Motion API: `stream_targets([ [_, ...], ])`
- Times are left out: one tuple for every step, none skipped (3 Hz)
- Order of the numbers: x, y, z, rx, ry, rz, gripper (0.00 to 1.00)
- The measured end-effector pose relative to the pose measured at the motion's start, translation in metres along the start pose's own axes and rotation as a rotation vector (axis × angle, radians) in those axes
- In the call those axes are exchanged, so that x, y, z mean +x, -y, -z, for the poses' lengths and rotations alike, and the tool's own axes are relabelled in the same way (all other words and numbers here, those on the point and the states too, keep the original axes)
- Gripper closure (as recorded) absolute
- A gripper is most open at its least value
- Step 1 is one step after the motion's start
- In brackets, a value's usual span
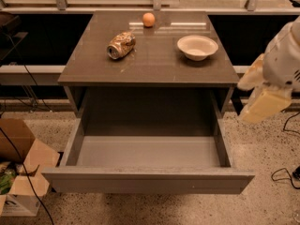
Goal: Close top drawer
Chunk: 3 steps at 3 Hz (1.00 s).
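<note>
Top drawer (149, 179) fully out; gripper (252, 98) off its right side, fingers apart, empty. Off-centre push risks skewing, jamming.

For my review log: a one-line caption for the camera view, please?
Top drawer stands wide open; the gripper hangs right of the table, touching nothing.

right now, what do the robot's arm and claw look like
The arm, at the right edge beside the top drawer, has a rounded white casing. Its claw has two blocky, pale cream-yellow fingers. No cables or sleeves show on it.
</note>
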<state>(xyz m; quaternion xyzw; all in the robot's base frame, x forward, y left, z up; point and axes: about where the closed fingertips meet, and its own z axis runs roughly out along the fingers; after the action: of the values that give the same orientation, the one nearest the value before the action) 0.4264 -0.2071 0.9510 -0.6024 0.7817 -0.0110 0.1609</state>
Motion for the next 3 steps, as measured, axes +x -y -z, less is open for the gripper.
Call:
stream_targets([
  [0.004,-0.03,-0.035,-0.079,0.096,-0.054,0.68],
  [0.02,-0.07,-0.081,-0.163,0.187,-0.179,0.91],
  [0.031,-0.093,-0.099,-0.212,0.174,-0.213,1.0],
])
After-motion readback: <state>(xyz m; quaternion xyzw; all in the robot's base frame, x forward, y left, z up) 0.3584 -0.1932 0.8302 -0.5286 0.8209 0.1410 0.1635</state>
